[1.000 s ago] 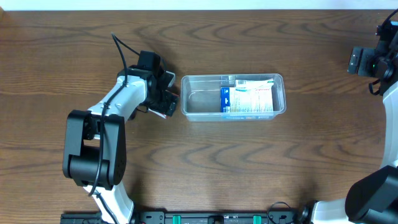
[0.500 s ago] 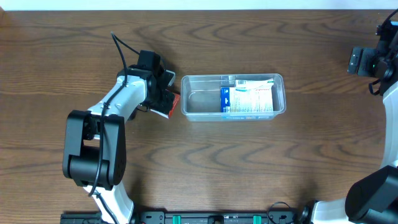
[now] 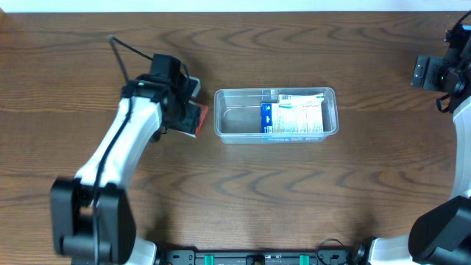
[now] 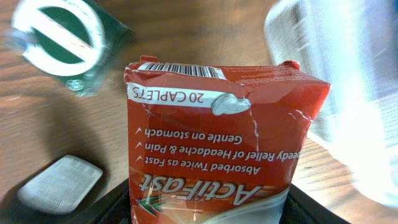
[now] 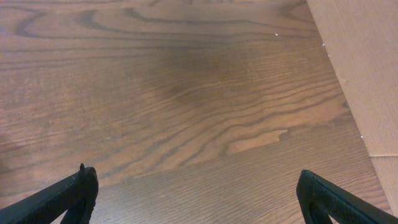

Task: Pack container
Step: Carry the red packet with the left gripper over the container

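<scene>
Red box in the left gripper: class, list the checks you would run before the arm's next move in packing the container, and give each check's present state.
1. Red box gripped by the left gripper: ok, the wrist view shows it between the fingers.
2. Free room in the container: ok, the white and blue box fills only its right half.
3. Red box above the container: not ok, it sits left of the rim.
4. Right gripper clear of the path: ok, parked far right, jaws open.
5. Red box lifted off the table: ok.
</scene>
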`<state>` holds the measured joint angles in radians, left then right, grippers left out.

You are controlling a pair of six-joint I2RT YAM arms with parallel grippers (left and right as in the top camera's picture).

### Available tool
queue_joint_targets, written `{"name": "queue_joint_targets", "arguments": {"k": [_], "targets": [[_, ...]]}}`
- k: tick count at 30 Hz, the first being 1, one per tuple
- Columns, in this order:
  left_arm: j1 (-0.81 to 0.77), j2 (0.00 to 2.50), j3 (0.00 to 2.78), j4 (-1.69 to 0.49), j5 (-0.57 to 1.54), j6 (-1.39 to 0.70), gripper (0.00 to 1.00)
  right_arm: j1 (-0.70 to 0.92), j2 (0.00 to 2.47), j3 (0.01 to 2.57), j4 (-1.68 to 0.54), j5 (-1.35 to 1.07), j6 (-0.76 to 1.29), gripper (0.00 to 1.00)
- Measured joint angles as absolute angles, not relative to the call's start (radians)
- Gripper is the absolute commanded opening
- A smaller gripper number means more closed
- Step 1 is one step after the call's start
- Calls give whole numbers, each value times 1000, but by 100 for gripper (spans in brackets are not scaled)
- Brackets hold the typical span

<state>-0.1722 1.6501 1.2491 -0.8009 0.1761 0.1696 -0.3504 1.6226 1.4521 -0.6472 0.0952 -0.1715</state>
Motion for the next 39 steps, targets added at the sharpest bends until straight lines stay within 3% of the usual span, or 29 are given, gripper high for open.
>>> {"name": "queue_joint_targets", "arguments": {"k": [7, 13, 30, 39], "targets": [[-178, 1479, 1255, -868, 178, -51, 62, -350, 1622, 1452, -647, 95, -171, 99], [-258, 1420, 1256, -856, 215, -116, 62, -350, 1623, 1452, -647, 95, -172, 99], [-711, 1557, 1258, -416, 98, 158, 63, -350, 1622, 1452, -647, 95, -171, 99], [-801, 1763, 1258, -209, 16, 293, 63, -350, 1622, 1452, -647, 95, -172, 99]]}}
